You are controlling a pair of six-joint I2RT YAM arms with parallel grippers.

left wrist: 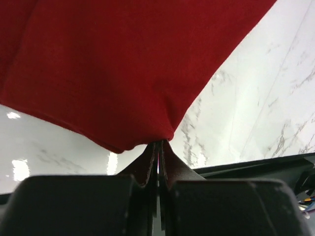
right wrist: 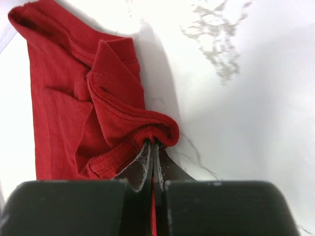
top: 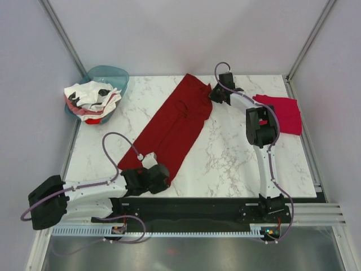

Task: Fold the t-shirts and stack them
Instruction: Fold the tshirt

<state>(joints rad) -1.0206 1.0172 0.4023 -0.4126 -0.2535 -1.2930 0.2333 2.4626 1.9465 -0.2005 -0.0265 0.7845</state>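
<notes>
Far-left corner of the marble table (top: 225, 164): a teal basin (top: 113, 75) holds crumpled white shirts (top: 89, 96) w/ black and red marks. At the near edge, the left gripper (left wrist: 158, 146), fingers pressed together, pinches the near corner of a dark red shirt (top: 180, 118). The shirt stretches diagonally across the table centre, near-left to far-right, bunched into a long strip. At its far end the right gripper (right wrist: 151, 143), also clamped tight, pinches a hemmed edge, w/ cloth puckered around the tips. Right of that arm, a brighter crimson shirt (top: 285, 113) lies flat near the table's right edge, apart from the red one.
</notes>
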